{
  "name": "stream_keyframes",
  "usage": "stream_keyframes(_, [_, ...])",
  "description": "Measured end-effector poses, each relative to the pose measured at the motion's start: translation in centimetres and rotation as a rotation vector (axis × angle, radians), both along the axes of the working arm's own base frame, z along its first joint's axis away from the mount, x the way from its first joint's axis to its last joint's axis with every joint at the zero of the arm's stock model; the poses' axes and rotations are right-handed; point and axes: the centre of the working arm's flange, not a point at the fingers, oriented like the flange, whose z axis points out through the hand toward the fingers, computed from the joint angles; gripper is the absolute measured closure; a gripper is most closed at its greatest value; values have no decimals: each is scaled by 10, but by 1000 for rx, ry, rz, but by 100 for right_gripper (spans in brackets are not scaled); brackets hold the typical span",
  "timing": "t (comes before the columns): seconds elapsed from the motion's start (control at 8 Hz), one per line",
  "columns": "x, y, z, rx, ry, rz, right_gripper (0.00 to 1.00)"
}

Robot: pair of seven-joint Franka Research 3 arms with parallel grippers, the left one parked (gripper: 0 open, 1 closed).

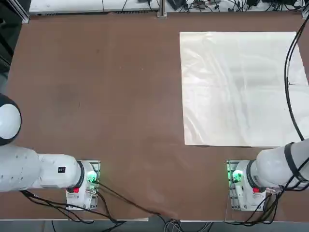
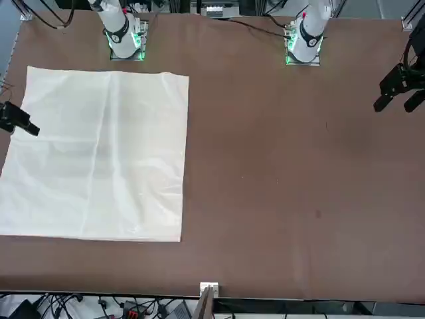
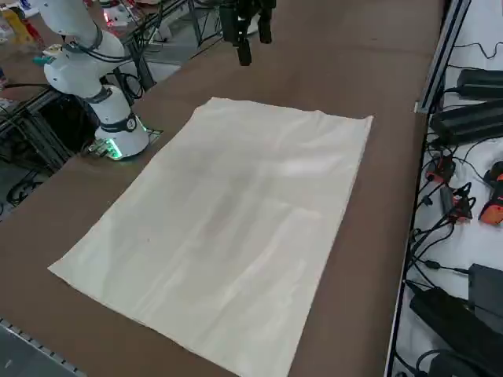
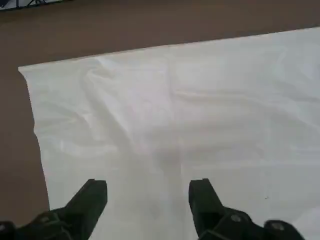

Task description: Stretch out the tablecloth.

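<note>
The tablecloth (image 1: 241,89) is a cream rectangle lying flat with soft creases on the right half of the brown table (image 1: 106,96). In the front view the tablecloth (image 2: 99,153) fills the left side, and the right side view shows the tablecloth (image 3: 228,228) from corner to corner. My right gripper (image 4: 147,197) hangs open above the tablecloth (image 4: 175,125), clear of it, with nothing between its fingers (image 4: 95,200). From the front, my right gripper (image 2: 22,123) shows only partly, over the cloth's outer edge. It is out of the top view.
The right arm's base (image 1: 241,186) stands just in front of the cloth's near edge. The parked left gripper (image 2: 398,86) hangs over the other side of the table. Cables and chargers (image 3: 464,196) lie beyond the table's far edge.
</note>
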Motion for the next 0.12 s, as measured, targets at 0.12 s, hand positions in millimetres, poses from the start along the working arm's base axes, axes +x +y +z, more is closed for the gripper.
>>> stream_keyframes(0.12, [-3, -1, 3, -3, 1, -2, 0])
